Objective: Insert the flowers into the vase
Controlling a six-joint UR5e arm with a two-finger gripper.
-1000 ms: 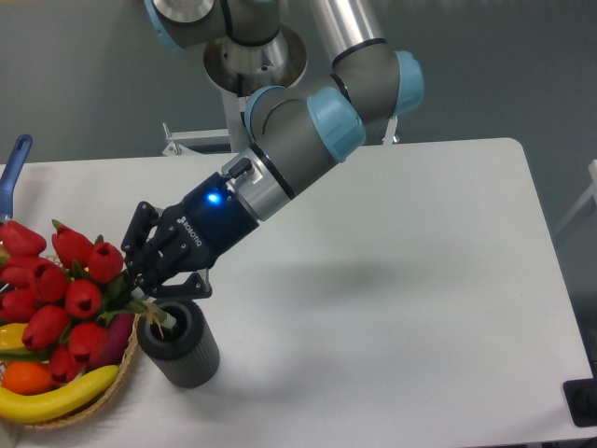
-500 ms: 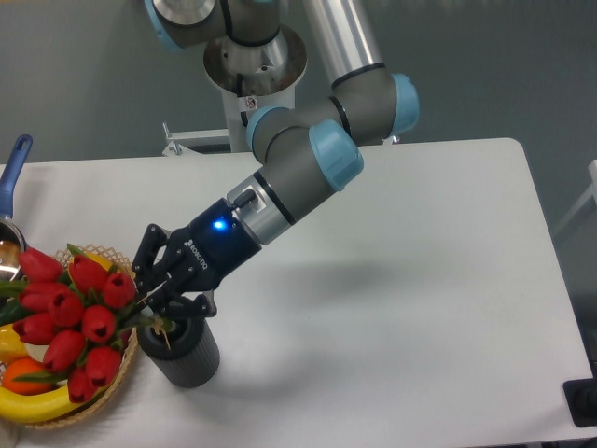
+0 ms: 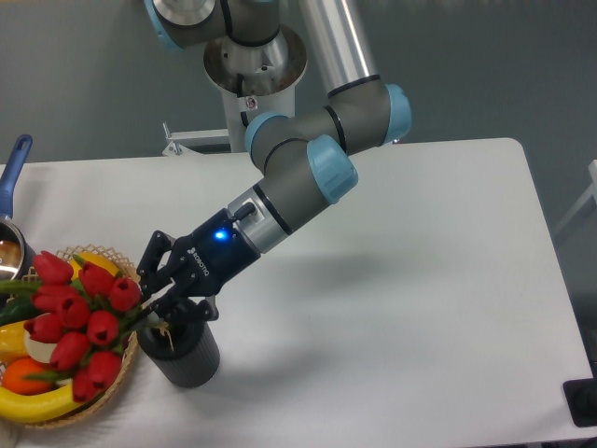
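The claw (image 3: 157,301) is clamped on the stems of the flowers (image 3: 82,317), just above the vase (image 3: 180,347) on the surface (image 3: 420,308). The bunch lies nearly flat, heads out left over the basket (image 3: 112,387), stem ends at the vase's mouth, so it needs tipping upright.

Robot lab: pedestal-mounted arm (image 3: 317,168), white table (image 3: 420,280)

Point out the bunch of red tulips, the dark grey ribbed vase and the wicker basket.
red tulips (image 3: 86,313): fixed camera, middle flower heads.
dark grey ribbed vase (image 3: 189,359): fixed camera, ribbed side.
wicker basket (image 3: 114,389): fixed camera, right rim.
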